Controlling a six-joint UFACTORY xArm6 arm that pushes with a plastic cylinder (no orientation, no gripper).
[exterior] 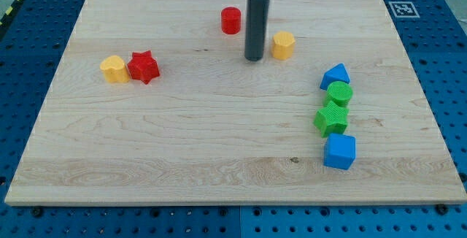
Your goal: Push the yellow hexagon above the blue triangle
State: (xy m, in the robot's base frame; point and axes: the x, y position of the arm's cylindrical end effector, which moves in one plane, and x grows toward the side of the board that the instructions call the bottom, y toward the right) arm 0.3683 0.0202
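While standing upright over the upper middle of the wooden board (182,136), my tip (253,60) rests on the wood, bare, touching no block. Being a plain dark rod, nothing to open or close, nothing held.

Just to the tip's right in the view, slightly higher: the yellow hexagon (283,45), close beside the rod yet with a sliver of wood showing between. Up and to the tip's left, near: the red cylinder (231,20), apart from the rod.

Down and to the right of the tip, well beyond the hexagon: the blue triangle (335,76), heading a column that runs toward the view's bottom. Directly beneath the triangle and touching it: the green cylinder (339,93). Beneath that, touching: the green star (331,119). Lowest, farthest from the tip: the blue cube (339,151), just under the star, contact hard to judge.

Far to the tip's left, a little lower: the red star (144,67), with a yellow block (114,69) pressed against its left side, shape rounded, possibly heart-like, not certain.

Relative to the tip, hexagon lying to the right and triangle farther right and lower; hexagon thus up and to the left of the triangle, well apart from it, not directly over it.

Beyond the board's upper right corner, far right of the tip: a black-and-white marker tag (403,9) on the blue perforated table (445,63).
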